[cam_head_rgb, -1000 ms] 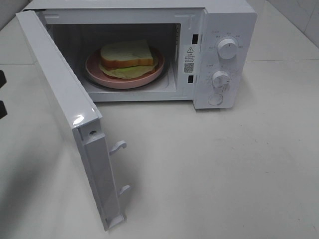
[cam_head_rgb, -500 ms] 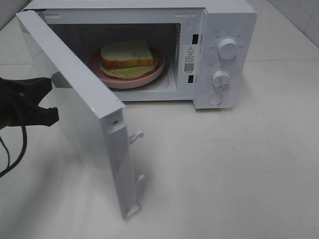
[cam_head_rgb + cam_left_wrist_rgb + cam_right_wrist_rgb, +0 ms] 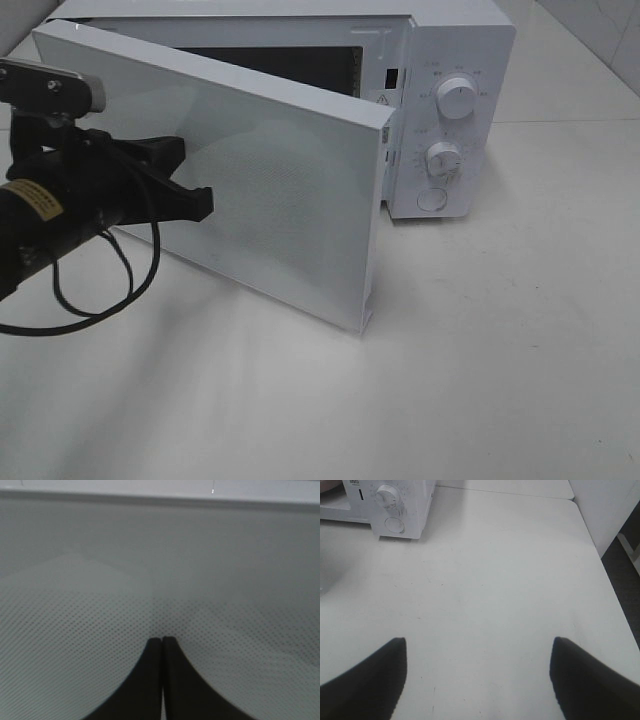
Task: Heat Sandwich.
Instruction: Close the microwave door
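The sandwich is hidden behind the microwave door (image 3: pixel 290 200), which stands swung most of the way toward the white microwave (image 3: pixel 455 40), leaving only a dark gap along its top. My left gripper (image 3: pixel 204 203) is shut, and its tips rest against the door's outer face. In the left wrist view the left gripper (image 3: pixel 162 641) has its black fingers pressed together against the dotted door panel (image 3: pixel 225 580). My right gripper (image 3: pixel 477 650) is open over bare tabletop, well away from the microwave (image 3: pixel 390 505), and does not show in the exterior view.
Two dials (image 3: pixel 457 97) and a round button (image 3: pixel 432 199) sit on the microwave's control panel to the right of the door. The pale tabletop (image 3: pixel 500 350) stretches in front and to the right. A table edge (image 3: pixel 600 555) with a white cabinet beyond it shows in the right wrist view.
My left arm has come in from the left and pushed the door from wide open to nearly closed. The sandwich and pink plate, visible before, are now covered by the door.
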Available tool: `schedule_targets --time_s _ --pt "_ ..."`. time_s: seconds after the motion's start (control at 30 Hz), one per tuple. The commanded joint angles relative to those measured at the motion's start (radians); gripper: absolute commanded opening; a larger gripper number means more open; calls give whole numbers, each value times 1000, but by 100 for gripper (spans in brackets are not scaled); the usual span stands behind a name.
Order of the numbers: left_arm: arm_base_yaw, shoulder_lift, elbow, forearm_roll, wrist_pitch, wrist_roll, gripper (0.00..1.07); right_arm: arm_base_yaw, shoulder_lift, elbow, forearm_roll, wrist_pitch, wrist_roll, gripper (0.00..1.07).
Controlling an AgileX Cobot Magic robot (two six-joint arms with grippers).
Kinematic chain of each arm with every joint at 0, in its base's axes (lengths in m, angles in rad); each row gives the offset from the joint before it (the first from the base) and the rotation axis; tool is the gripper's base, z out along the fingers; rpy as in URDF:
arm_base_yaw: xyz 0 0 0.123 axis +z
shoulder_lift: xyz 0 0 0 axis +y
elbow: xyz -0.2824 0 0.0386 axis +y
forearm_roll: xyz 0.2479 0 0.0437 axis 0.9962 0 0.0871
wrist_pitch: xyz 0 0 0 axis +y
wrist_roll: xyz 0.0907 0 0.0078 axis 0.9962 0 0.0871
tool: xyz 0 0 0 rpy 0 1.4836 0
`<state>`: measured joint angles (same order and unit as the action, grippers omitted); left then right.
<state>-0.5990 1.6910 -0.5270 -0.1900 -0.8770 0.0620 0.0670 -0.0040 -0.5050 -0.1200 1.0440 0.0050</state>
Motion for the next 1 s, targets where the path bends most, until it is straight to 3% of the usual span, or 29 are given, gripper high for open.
schedule_targets --time_s 0.03,0.37,0.5,1.0 --pt "-27 31 -56 -29 -8 7 0 -4 -26 2 1 -8 10 76" --pt "-38 115 -197 -38 26 8 0 -4 -26 2 1 -8 10 76" --pt "-38 175 -308 -38 79 7 0 -4 -26 2 1 -8 10 76" --pt "-63 310 -550 -40 147 3 0 -4 -26 2 1 -8 10 76"
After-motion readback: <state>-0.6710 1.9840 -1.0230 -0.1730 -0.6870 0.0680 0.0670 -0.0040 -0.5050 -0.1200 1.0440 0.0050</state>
